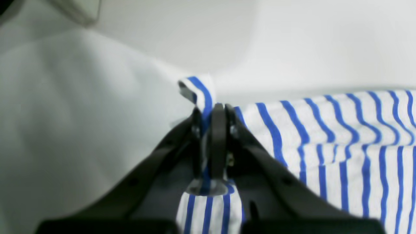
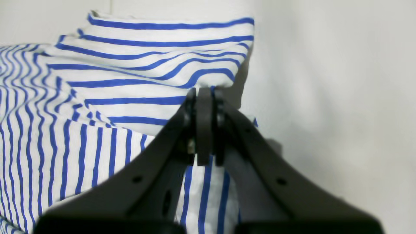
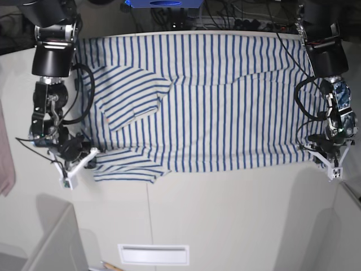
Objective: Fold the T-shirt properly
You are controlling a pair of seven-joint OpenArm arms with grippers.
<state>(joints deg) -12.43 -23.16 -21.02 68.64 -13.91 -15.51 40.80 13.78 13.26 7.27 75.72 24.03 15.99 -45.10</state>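
The T-shirt [image 3: 225,101], white with thin blue stripes, lies spread across the far half of the white table, with one sleeve folded over its body at the left. My left gripper [image 3: 312,151] is at the shirt's near right corner. In the left wrist view it [image 1: 211,109] is shut on a pinched edge of the shirt [image 1: 341,156]. My right gripper [image 3: 92,157] is at the shirt's near left corner. In the right wrist view it [image 2: 204,92] is shut on a bunched fold of the shirt [image 2: 130,84].
A plain pinkish cloth [image 3: 4,164] hangs at the left edge of the base view. The white table [image 3: 225,214] stretches toward the front, with a white slotted panel [image 3: 152,254] at its near edge. Cables and a blue device [image 3: 163,4] sit behind the shirt.
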